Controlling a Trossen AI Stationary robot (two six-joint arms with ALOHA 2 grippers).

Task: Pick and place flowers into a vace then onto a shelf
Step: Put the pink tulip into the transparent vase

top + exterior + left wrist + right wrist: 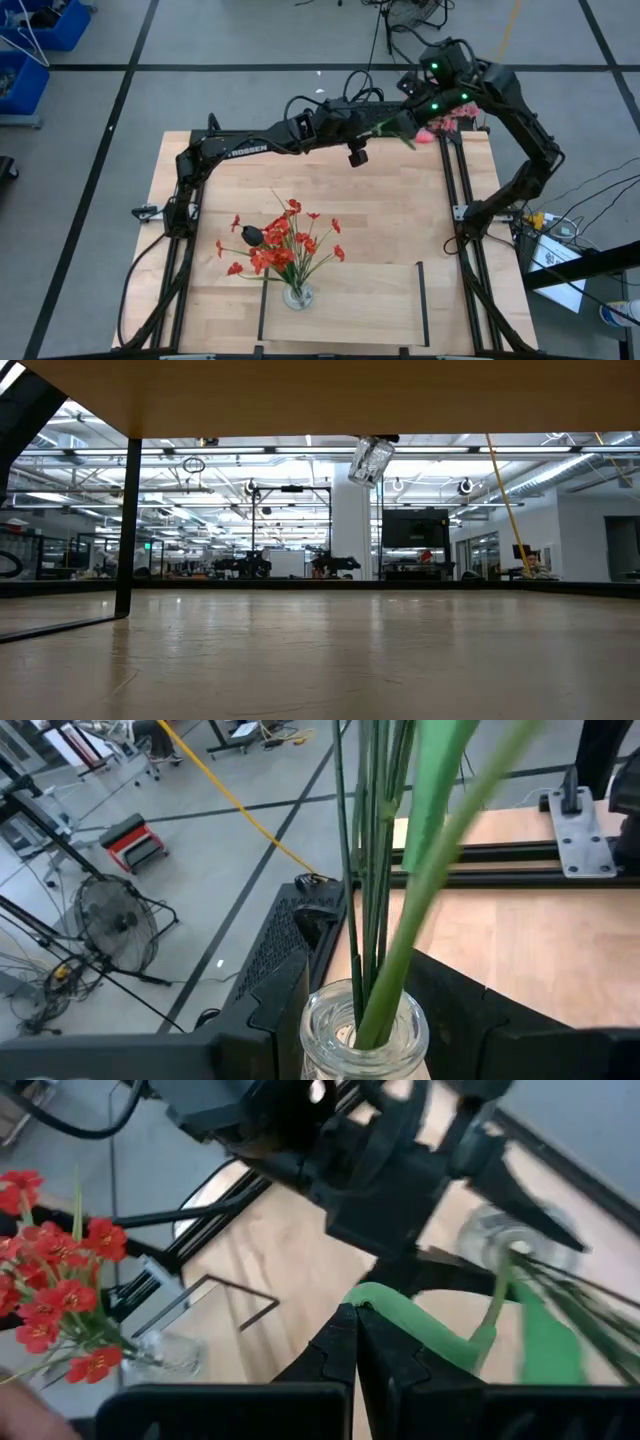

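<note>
- The pink flowers (447, 122) hung in the air past the far right corner of the table (400, 215), their green stem (420, 1330) bending over toward my left side.
- My right gripper (355, 1342) was clenched on that stem, fingers pressed together around the curved green part, just beside the mouth of a small glass jar (362, 1032).
- My left gripper (357, 152) grasped that jar, fingers part open around the glass, held up above the far edge of the table; thin stalks (372, 870) already stood in it, roughly upright.
- The stem's long axis ran from my right fingers down toward the jar's mouth, so I judged the coming move to be a short push of the stem end down into the jar; the right arm was the nearer one.
- A second vase (297, 294) of red flowers (280, 245) stood on the shelf (380, 300) at the near edge, well apart from both arms.
- The middle of the table lay open, with the black rail (460, 180) close under my right arm.
</note>
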